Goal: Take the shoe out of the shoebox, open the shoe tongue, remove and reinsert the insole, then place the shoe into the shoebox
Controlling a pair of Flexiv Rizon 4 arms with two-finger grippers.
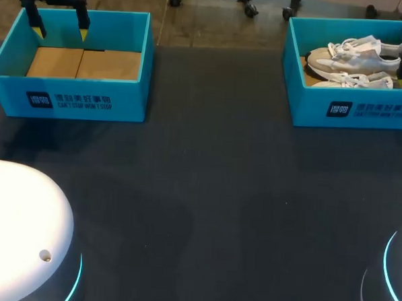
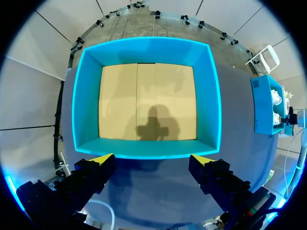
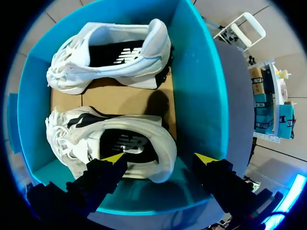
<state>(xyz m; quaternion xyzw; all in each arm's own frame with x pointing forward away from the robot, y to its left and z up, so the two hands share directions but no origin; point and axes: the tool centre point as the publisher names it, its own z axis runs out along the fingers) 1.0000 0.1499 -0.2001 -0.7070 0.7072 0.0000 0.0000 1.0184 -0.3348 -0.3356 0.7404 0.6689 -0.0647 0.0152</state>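
Observation:
Two white sneakers lie side by side in the blue shoebox [image 1: 372,109] at the table's far right, heels toward the right edge. In the right wrist view my right gripper [image 3: 159,157] hangs open just over the heel of the nearer sneaker [image 3: 96,139]. One yellow tip is above its dark insole, the other is outside the heel by the shoebox wall [image 3: 196,86]. The second sneaker [image 3: 115,55] lies further ahead. My left gripper [image 1: 60,30] stands open with nothing in it above the near part of the empty blue box [image 1: 69,100], whose cardboard floor [image 2: 146,100] is bare.
Dark table surface [image 1: 206,178] stretches between the two boxes. A white rounded robot base [image 1: 16,208] takes up the near left corner. Another base with a glowing blue ring [image 1: 393,275] sits at the near right.

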